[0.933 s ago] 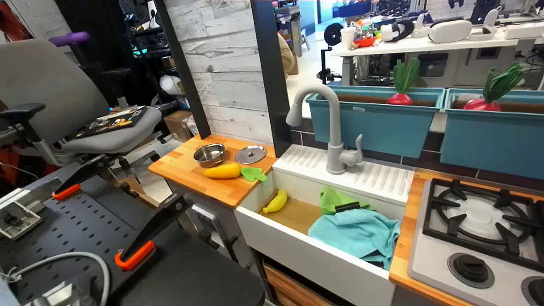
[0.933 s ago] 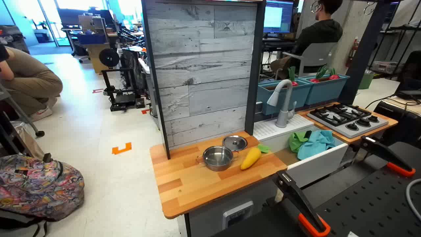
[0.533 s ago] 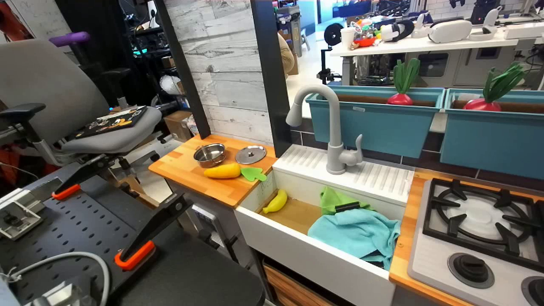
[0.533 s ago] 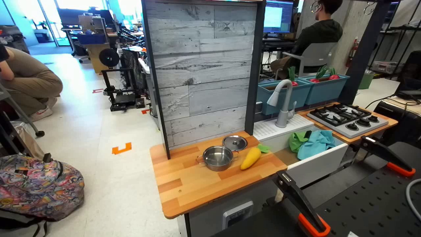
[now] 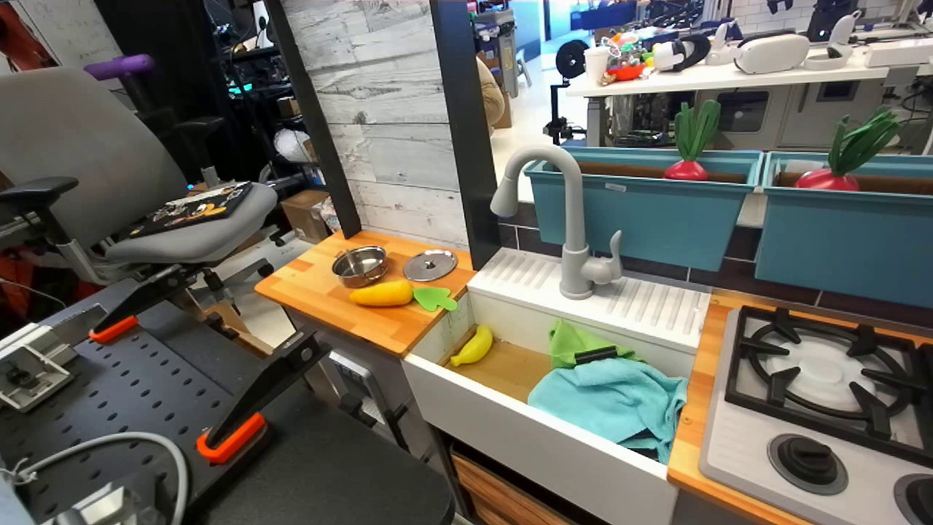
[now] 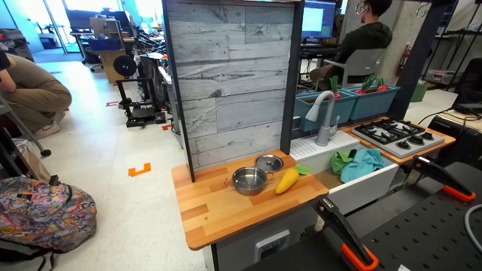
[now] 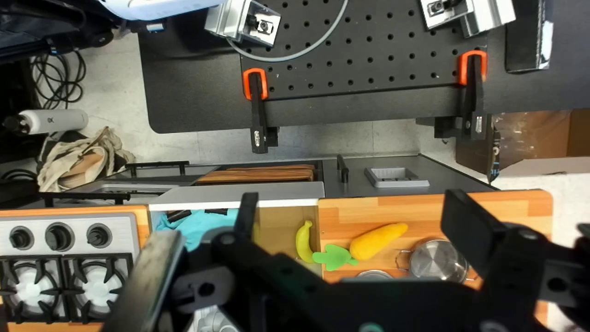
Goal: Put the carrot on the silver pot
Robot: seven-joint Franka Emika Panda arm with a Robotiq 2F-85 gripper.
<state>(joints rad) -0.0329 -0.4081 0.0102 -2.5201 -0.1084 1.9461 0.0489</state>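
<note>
The carrot point(image 5: 383, 294) is orange-yellow with a flat green leaf top. It lies on the wooden counter point(image 6: 226, 214), its leaf end over the sink edge. The carrot also shows in an exterior view point(image 6: 287, 181) and in the wrist view point(image 7: 375, 240). The silver pot point(image 6: 249, 181) stands upright and open beside the carrot, a small gap apart. The pot shows too in an exterior view point(image 5: 360, 267) and in the wrist view point(image 7: 435, 260), partly behind a finger. My gripper point(image 7: 351, 205) is open and empty, high above the counter, fingers wide apart. It is outside both exterior views.
A flat grey lid point(image 5: 430, 265) lies behind the carrot. A yellow banana point(image 5: 475, 345) lies in the white sink point(image 5: 539, 423) with green and blue cloths point(image 5: 612, 397). A grey faucet point(image 5: 574, 219) rises behind the sink. A tall plank wall point(image 6: 233, 82) backs the counter.
</note>
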